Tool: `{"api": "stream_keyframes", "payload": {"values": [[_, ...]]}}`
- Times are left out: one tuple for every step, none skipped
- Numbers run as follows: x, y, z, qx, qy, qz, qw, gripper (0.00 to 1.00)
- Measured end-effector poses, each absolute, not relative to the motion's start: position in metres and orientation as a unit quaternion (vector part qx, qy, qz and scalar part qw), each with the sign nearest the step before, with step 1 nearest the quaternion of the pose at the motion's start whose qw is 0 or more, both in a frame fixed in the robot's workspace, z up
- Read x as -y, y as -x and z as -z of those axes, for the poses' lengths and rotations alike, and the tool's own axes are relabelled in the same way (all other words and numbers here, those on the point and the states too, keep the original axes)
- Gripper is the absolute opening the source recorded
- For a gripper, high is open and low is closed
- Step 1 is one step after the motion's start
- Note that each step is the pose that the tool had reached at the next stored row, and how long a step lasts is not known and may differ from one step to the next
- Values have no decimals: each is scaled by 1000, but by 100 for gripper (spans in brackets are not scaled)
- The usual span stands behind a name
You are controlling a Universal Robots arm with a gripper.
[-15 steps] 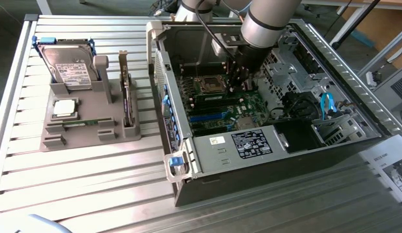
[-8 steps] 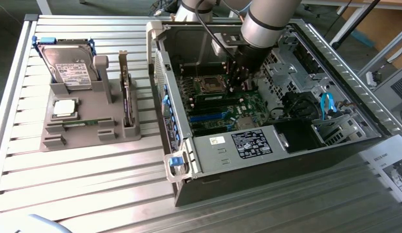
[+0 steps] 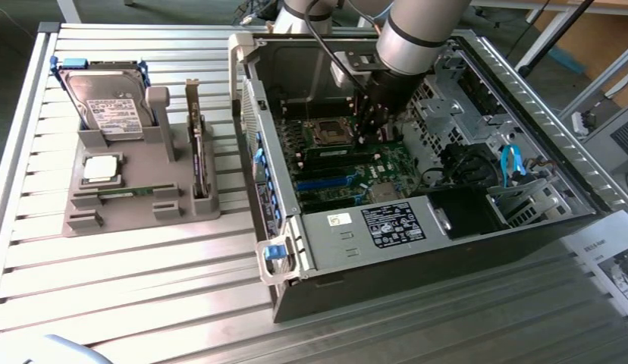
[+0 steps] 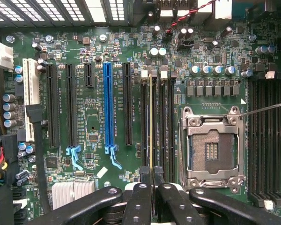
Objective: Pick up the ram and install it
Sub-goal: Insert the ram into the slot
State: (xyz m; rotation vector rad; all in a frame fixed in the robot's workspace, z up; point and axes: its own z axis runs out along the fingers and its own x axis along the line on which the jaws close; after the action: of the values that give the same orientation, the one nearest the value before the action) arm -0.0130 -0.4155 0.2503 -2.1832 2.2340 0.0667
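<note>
1. Ram (image 4: 151, 122) is seen edge-on in the wrist view as a thin pale line. It stands over the motherboard (image 4: 89, 140) and runs along the bank of memory slots (image 4: 166, 122) just beside the processor socket (image 4: 214, 145).
2. Gripper (image 4: 152, 177) has its two black fingers (image 4: 139, 197) pressed in on the near end of the stick, pinching it between them.
3. I cannot tell whether the stick is seated in a slot.
4. The blue expansion slot (image 4: 107, 105) lies beyond the memory slots from the socket, parallel to them.
5. In the exterior view the arm (image 3: 416, 34) reaches down into the open computer case (image 3: 293, 250), and the gripper (image 3: 375, 135) is just beside the socket (image 3: 328, 133).
6. A grey parts holder (image 3: 142, 189) sits outside the case, well apart from the socket, with a hard drive (image 3: 110, 102) upright in it.
</note>
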Motion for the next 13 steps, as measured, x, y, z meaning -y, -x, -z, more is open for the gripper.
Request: {"api": "stream_keyframes", "payload": {"values": [[416,13,-250,-715,699,-22,8,12],[416,13,-250,-715,699,-22,8,12],[416,13,-250,-715,699,-22,8,12],[416,13,-250,-715,699,-22,8,12],[416,13,-250,-715,699,-22,8,12],[416,13,-250,-715,699,-22,8,12],[416,13,-250,-715,699,-22,8,12],[416,13,-250,-715,699,-22,8,12],[415,13,-250,-715,699,-22,8,12],[415,13,-249,-715,699,-22,8,12],[415,13,-249,-715,699,-22,8,12],[415,13,-248,-715,699,-22,8,12],[416,13,-248,-715,699,-22,8,12]]}}
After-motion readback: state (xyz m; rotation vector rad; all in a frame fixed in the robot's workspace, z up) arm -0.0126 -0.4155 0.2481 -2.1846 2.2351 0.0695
